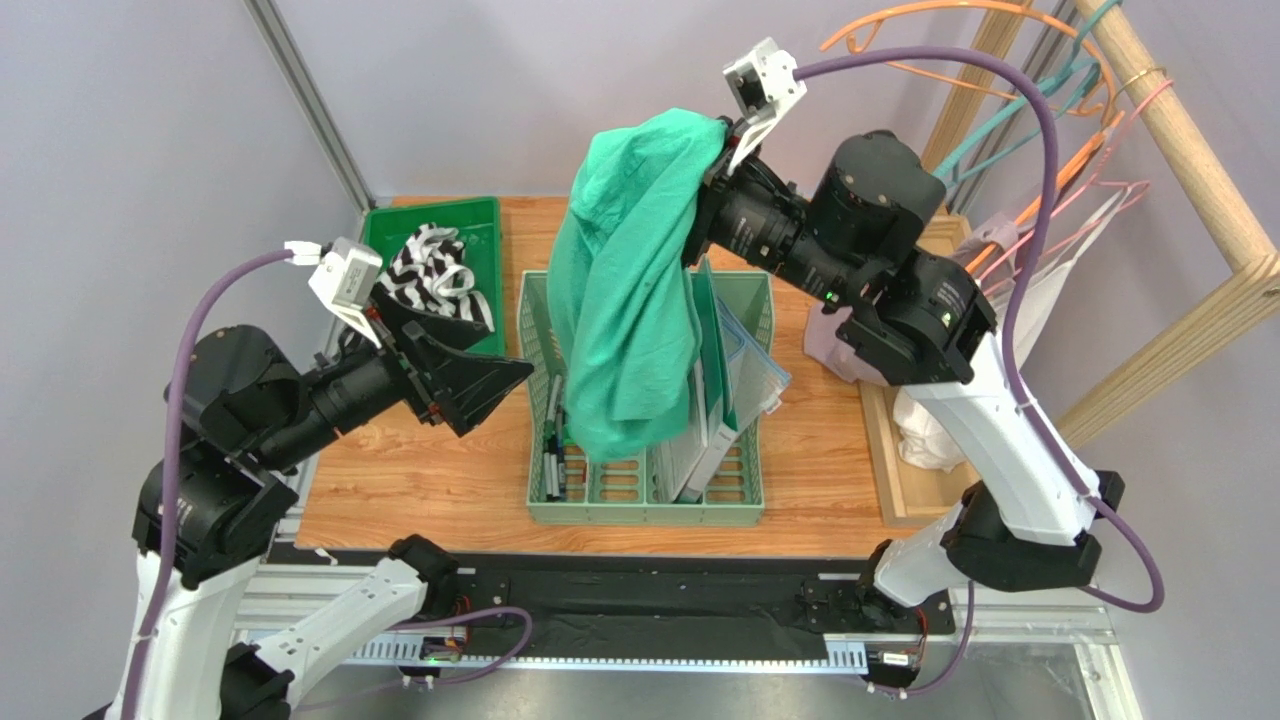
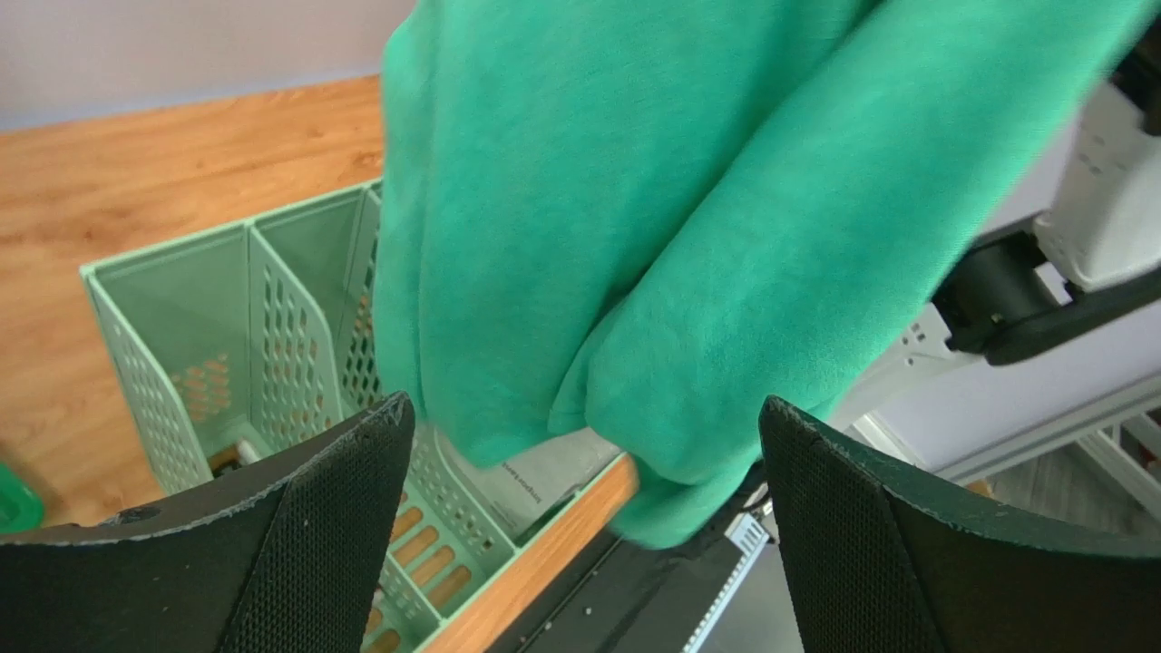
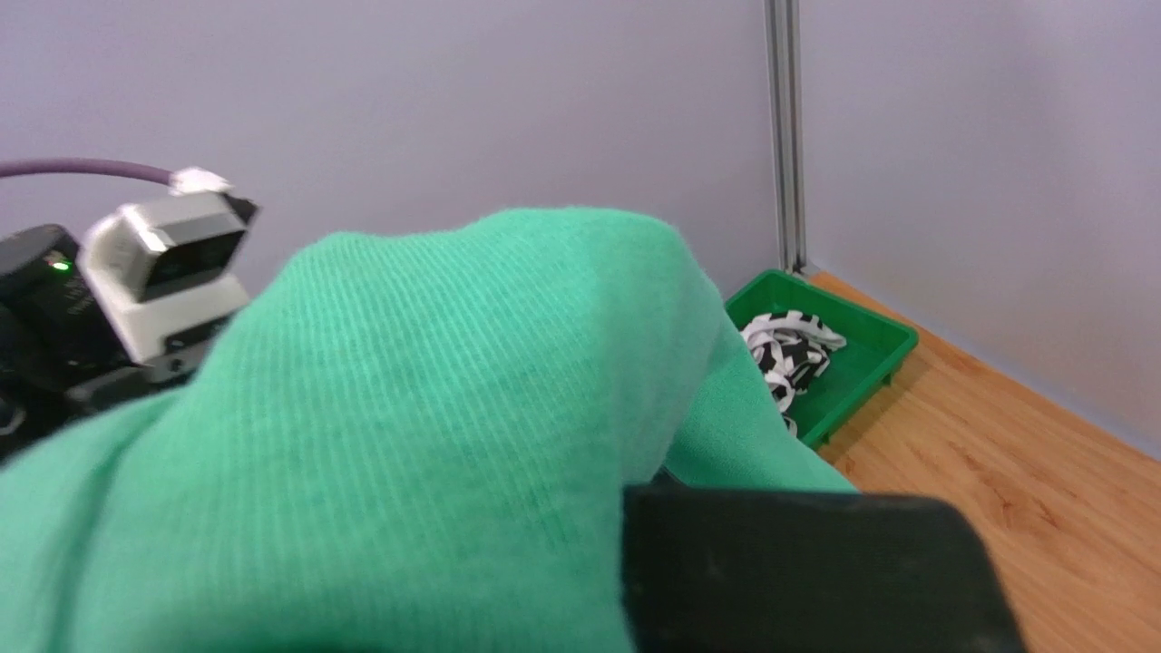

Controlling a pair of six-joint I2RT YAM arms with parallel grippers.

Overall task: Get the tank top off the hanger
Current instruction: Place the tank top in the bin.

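A green tank top (image 1: 631,285) hangs in the air over the pale green organizer basket (image 1: 751,510). My right gripper (image 1: 718,150) is shut on its top; in the right wrist view the cloth (image 3: 409,436) drapes over the black finger (image 3: 804,572). The hanger under the cloth is hidden. My left gripper (image 1: 504,375) is open and empty, just left of the cloth's lower part. In the left wrist view the cloth (image 2: 654,218) hangs beyond the two spread fingertips (image 2: 327,504).
The basket holds papers and folders (image 1: 721,390). A dark green bin (image 1: 481,225) with a black-and-white garment (image 1: 436,278) stands at the back left. Empty hangers (image 1: 1052,135) hang on a wooden rack at the right, with white cloth (image 1: 932,428) below.
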